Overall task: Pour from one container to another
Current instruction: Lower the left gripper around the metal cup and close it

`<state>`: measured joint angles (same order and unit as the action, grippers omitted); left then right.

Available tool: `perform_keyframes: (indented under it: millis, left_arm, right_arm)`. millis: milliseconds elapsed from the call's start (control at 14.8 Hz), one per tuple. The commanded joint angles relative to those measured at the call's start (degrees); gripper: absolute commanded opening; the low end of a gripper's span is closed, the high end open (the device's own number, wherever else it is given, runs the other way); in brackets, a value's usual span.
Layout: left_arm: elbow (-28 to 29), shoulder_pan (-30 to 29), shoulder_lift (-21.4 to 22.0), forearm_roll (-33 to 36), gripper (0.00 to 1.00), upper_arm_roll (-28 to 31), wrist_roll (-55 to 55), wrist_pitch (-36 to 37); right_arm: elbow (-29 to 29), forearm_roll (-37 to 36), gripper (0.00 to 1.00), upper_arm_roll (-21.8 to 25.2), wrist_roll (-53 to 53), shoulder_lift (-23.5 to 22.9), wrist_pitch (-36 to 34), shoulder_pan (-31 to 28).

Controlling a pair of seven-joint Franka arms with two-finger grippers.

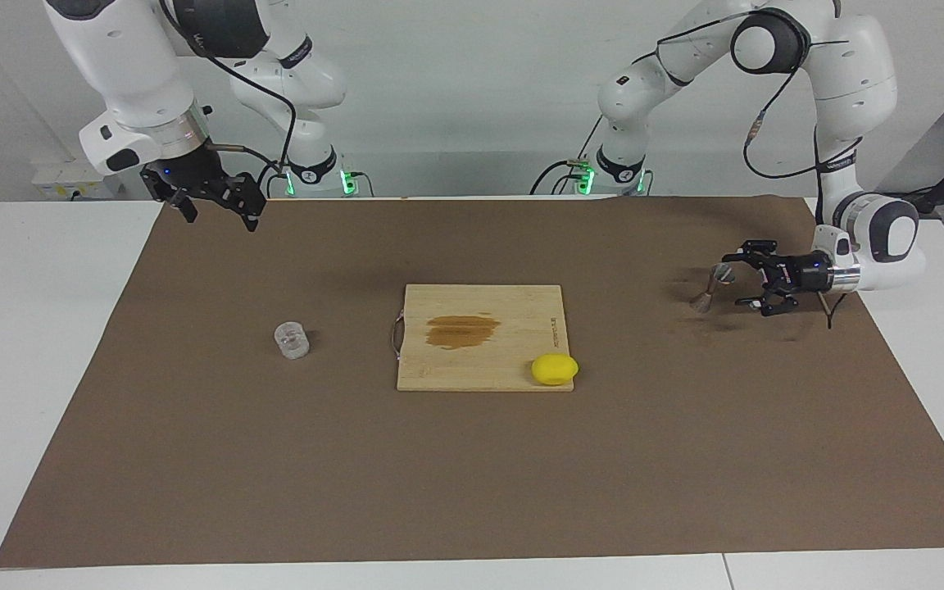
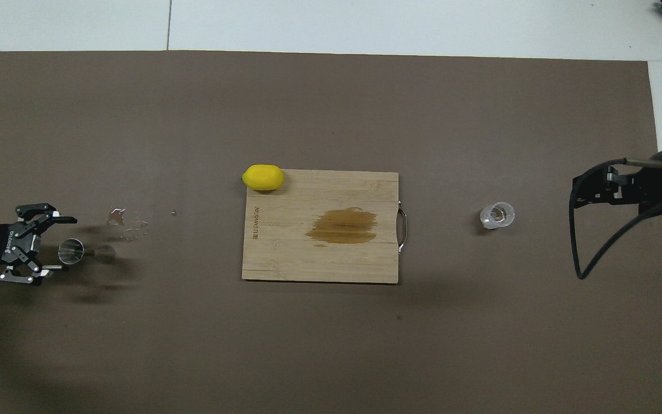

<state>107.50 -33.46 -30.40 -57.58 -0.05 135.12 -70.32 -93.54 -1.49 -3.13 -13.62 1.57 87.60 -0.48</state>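
Starting at the right arm's end of the worktop (image 1: pixel 46 344), the right claw (image 1: pixel 218 211) hangs open in the air, waiting, well apart from the glass tumbler (image 1: pixel 292 340) standing upright beside the cutting board (image 1: pixel 480 336). Thick-walled and clear, the tumbler is probably heavy for its size, slick and breakable; a firm side grasp round its middle suits it. At the left arm's end, the left claw (image 1: pixel 738 280) lies level, spread wide around the metal jigger (image 1: pixel 711 287): light, rigid, tippy, best pinched at its waist.

facing: high, across table, toward robots | overhead: steeply down | shared: brown mat (image 1: pixel 472 459)
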Motion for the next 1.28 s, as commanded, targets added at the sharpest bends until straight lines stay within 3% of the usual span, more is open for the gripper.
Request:
perform_keyframes:
  millis: [0, 540, 810, 1080, 1214]
  left_arm:
    - [1.58, -0.29, 1.13, 2.21, 1.0, -0.04, 1.63, -0.17]
    - [2.19, -0.29, 1.31, 2.12, 0.98, -0.12, 1.63, 0.1]
    - [2.63, -0.38, 1.39, 2.12, 0.75, -0.12, 1.72, 0.36]
    - [2.81, -0.29, 1.39, 2.12, 0.69, -0.12, 1.63, 0.19]
    - [2.81, -0.38, 1.39, 2.12, 0.61, -0.04, 1.63, 0.1]
  right_arm:
    - [-1.64, -0.35, 1.0, -0.48, 1.06, 1.25, 1.08, -0.75]
    - [-1.64, -0.35, 1.0, -0.48, 1.06, 1.25, 1.08, -0.75]
    - [-1.64, -0.35, 1.0, -0.39, 1.06, 1.25, 1.08, -0.75]
    - [-1.64, -0.35, 1.0, -0.39, 1.06, 1.25, 1.08, -0.75]
    - [-1.64, -0.35, 1.0, -0.48, 1.06, 1.25, 1.08, -0.75]
